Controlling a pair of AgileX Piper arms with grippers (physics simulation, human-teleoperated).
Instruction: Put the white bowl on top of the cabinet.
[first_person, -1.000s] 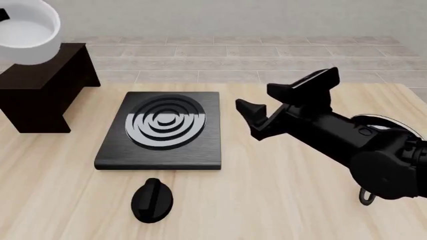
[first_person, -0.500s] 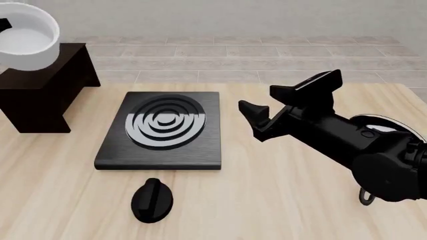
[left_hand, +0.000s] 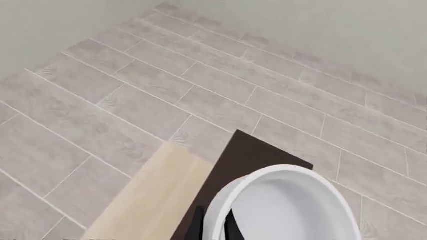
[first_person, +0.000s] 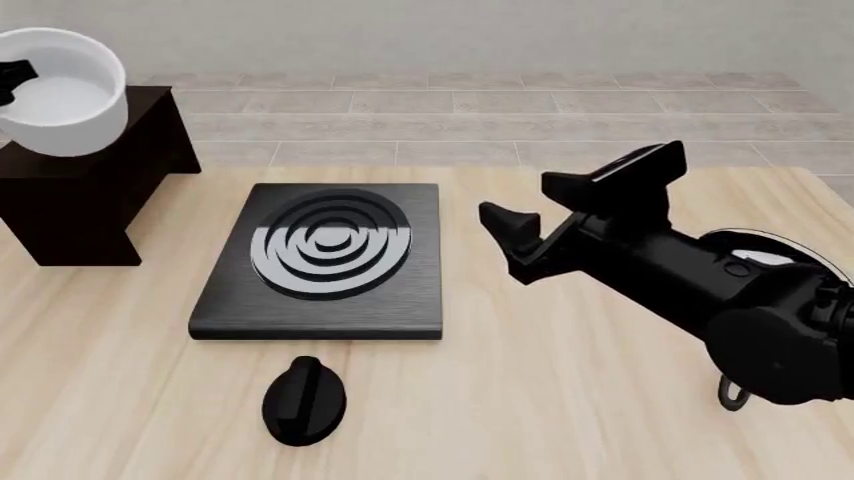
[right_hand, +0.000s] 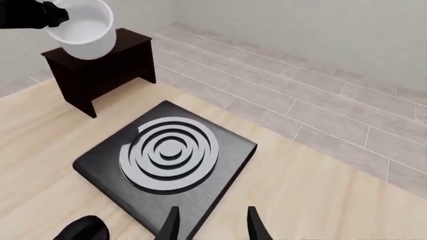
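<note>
The white bowl (first_person: 64, 92) hangs over the flat top of the dark cabinet (first_person: 94, 185) at the far left. My left gripper (first_person: 14, 76) is shut on the bowl's rim; I cannot tell whether the bowl touches the top. In the left wrist view the fingers (left_hand: 197, 227) pinch the rim of the bowl (left_hand: 287, 205) above the cabinet (left_hand: 250, 152). The right wrist view shows the bowl (right_hand: 81, 27), the cabinet (right_hand: 100, 67) and the left gripper (right_hand: 30, 12). My right gripper (first_person: 514, 196) hovers open and holds nothing, right of the stove plate; its fingers also show (right_hand: 212, 225).
A black stove plate (first_person: 327, 262) with silver rings lies in the middle of the table, seen too as the plate (right_hand: 167, 155). A black knob (first_person: 304, 400) sits in front of it. Behind the right arm a round rim (first_person: 763, 243) and a handle ring (first_person: 731, 393) show.
The bowl has come down and a little to the right, closer over the cabinet's top, still in the left gripper. The right arm shifted slightly right.
</note>
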